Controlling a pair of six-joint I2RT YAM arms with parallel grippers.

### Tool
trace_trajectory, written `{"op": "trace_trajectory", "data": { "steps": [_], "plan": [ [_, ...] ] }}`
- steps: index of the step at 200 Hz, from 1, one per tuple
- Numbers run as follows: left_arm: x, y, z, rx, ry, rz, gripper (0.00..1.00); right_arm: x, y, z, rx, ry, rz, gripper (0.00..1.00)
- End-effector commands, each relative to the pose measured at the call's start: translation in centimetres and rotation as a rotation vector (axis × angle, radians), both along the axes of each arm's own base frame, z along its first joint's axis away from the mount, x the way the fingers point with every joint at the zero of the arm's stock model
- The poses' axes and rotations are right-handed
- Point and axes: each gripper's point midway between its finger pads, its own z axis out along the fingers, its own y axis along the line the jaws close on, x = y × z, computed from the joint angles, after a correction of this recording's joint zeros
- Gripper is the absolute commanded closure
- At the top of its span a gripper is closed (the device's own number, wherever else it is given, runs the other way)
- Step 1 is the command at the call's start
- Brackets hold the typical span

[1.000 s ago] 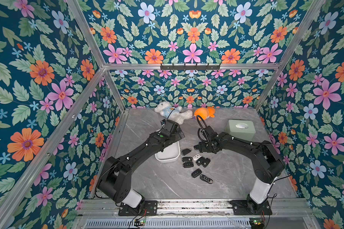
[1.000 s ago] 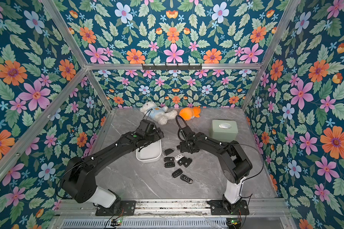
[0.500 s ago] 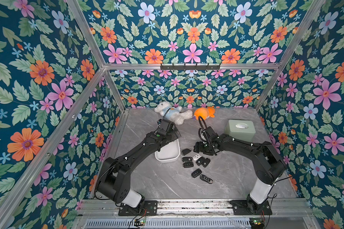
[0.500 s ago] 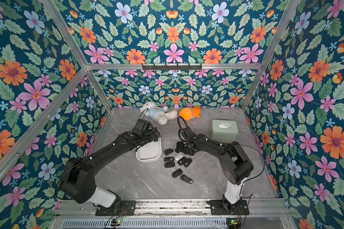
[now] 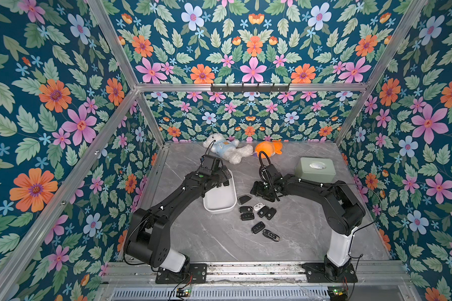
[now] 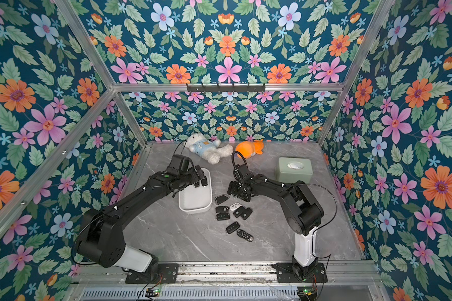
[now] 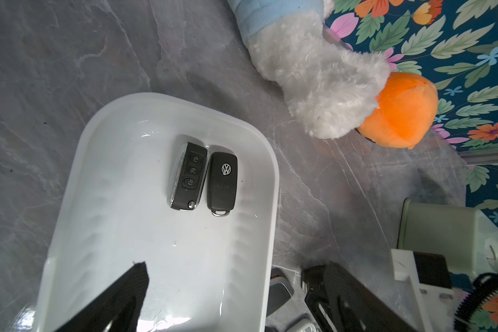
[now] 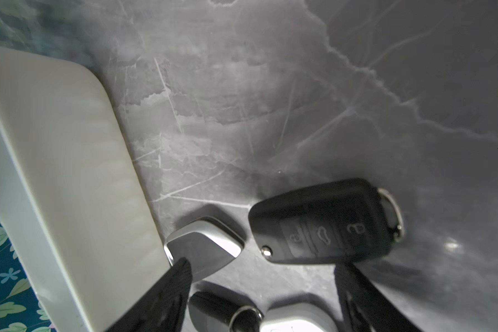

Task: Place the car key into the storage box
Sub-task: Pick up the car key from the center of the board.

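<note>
The white storage box [image 5: 218, 202] lies mid-table and holds two black car keys [image 7: 189, 176] [image 7: 222, 179] side by side at its far end. My left gripper [image 7: 227, 270] hangs open above the box, one finger over its floor and the other outside its wall, holding nothing. Several more car keys [image 5: 258, 227] lie loose on the table to the right of the box. My right gripper [image 8: 262, 267] is open low over that cluster. A black flip key [image 8: 325, 221] and a silver-backed key [image 8: 204, 247] lie just beyond its fingertips. Nothing sits between its fingers.
A sage-green box with an oval slot [image 5: 315, 169] stands at the back right. A white plush bear [image 5: 225, 149] and an orange plush toy [image 5: 268, 148] lie along the back wall. Floral walls close in three sides.
My left gripper has drifted slightly left over the box's far end. My right gripper has edged left toward the loose keys and its fingers have spread a little wider.
</note>
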Motion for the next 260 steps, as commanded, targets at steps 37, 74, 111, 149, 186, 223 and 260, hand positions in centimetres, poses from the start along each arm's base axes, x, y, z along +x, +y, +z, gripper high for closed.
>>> {"op": "trace_trajectory", "data": {
  "steps": [37, 74, 111, 149, 186, 223, 260],
  "plan": [
    [0.3, 0.7, 0.1, -0.004, -0.003, -0.023, 0.01, 1.9, -0.6, -1.0, -0.085, -0.008, -0.065, 0.20],
    [0.6, 1.2, 0.0, -0.005, 0.000, -0.026, 0.01, 3.1, -0.7, -1.4, -0.130, -0.021, -0.082, 0.20],
    [0.9, 1.7, 0.0, -0.007, -0.001, -0.024, 0.01, 3.3, -0.8, -1.8, -0.162, -0.022, -0.080, 0.23],
    [1.1, 2.2, -0.1, -0.009, 0.001, -0.018, 0.01, 2.8, -0.6, -2.1, -0.214, -0.034, -0.040, 0.26],
    [1.2, 2.5, -0.1, -0.014, -0.003, -0.013, 0.01, 1.6, -0.7, -2.9, -0.337, -0.035, 0.017, 0.30],
    [1.1, 2.6, -0.2, -0.019, -0.002, -0.012, 0.01, 1.0, -1.7, -3.7, -0.418, -0.024, 0.024, 0.36],
    [1.0, 2.9, -0.1, -0.016, -0.006, -0.009, 0.01, 0.9, -2.2, -4.1, -0.466, -0.030, 0.037, 0.49]
  ]
}}
